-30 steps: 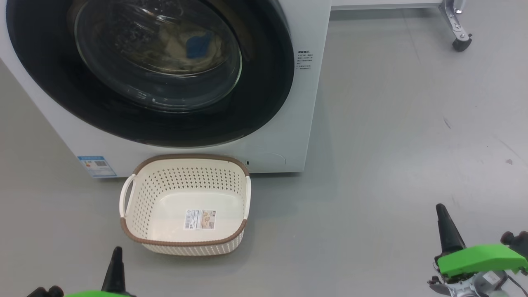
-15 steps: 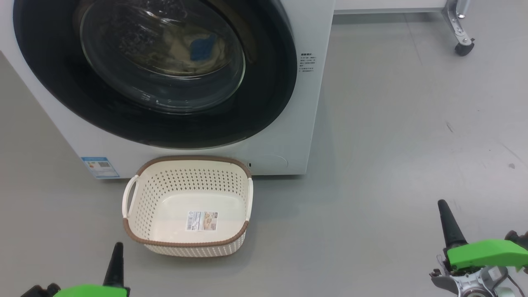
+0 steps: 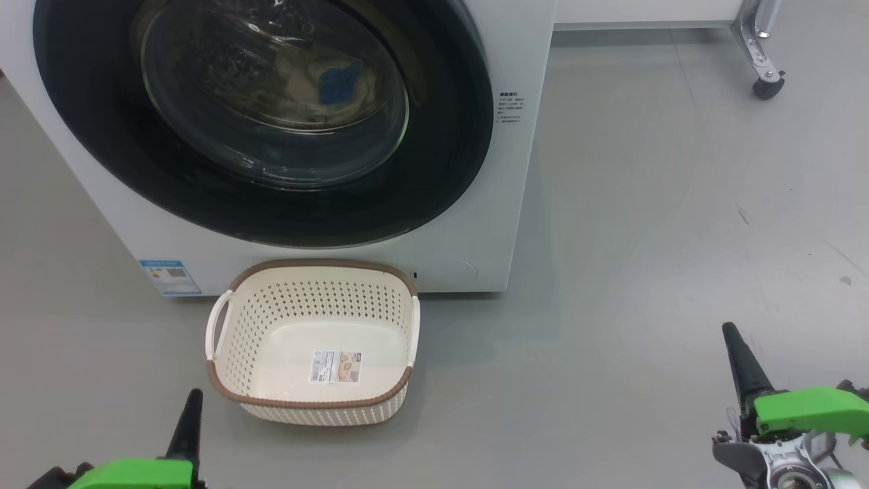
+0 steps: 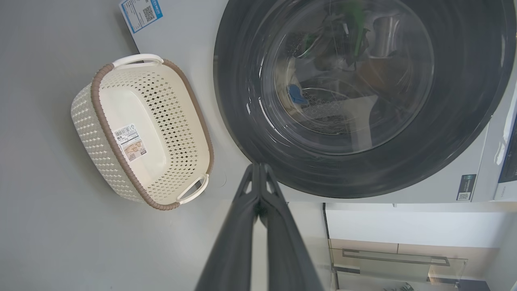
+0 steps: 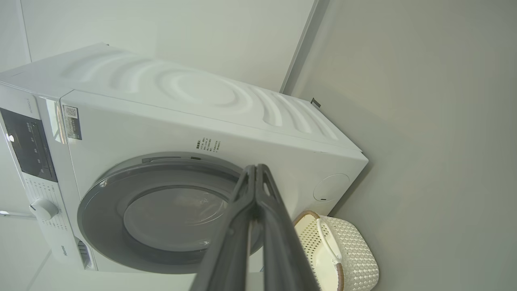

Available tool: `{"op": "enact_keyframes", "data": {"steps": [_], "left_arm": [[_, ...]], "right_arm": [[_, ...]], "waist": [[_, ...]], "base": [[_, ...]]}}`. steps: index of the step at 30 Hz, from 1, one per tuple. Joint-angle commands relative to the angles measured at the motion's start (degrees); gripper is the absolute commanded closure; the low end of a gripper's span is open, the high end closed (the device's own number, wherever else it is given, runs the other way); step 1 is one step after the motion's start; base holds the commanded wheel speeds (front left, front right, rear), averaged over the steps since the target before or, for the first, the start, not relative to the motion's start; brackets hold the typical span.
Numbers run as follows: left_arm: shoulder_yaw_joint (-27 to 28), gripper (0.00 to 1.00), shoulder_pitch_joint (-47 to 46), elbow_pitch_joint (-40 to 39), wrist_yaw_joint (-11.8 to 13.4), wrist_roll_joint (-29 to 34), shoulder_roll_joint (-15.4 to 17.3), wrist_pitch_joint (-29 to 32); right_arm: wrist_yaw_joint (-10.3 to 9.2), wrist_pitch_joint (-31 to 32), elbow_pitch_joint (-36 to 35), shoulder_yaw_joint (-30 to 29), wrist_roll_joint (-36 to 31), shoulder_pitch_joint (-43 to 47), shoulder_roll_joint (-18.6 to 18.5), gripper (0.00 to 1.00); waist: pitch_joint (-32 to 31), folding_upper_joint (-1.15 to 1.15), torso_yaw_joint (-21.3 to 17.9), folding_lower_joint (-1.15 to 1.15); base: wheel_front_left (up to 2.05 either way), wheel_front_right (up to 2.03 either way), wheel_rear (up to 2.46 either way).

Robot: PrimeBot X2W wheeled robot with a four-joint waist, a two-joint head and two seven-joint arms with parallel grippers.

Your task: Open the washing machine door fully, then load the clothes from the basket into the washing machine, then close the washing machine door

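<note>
Door [image 3: 441, 170] is sitting shut on the washer [image 3: 529, 170], and the clothes [image 3: 339, 78] are showing through the glass inside the drum, yellowish with 1 blue patch. The basket [image 3: 316, 402] is resting on the floor [image 3: 645, 272] at the washer's 6 o'clock, just beside its front, with only a label [image 3: 336, 365] showing inside. Both are hanging low with jaws clenched on nothing: left gripper [image 3: 195, 395] near the basket's 8 o'clock, right gripper [image 3: 730, 331] well apart at its 3 o'clock.
</note>
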Motion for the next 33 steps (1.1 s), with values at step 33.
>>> {"op": "enact_keyframes", "data": {"steps": [33], "left_arm": [[3.6,1.00,-6.0,-0.2,0.0,-16.5,1.0,4.7]], "right_arm": [[-0.17,4.9,-1.0,-0.9,18.6,-5.3,-1.3,1.00]], "waist": [[-1.0,0.00,0.9,0.00]], "base": [[0.00,0.00,0.00]]}}
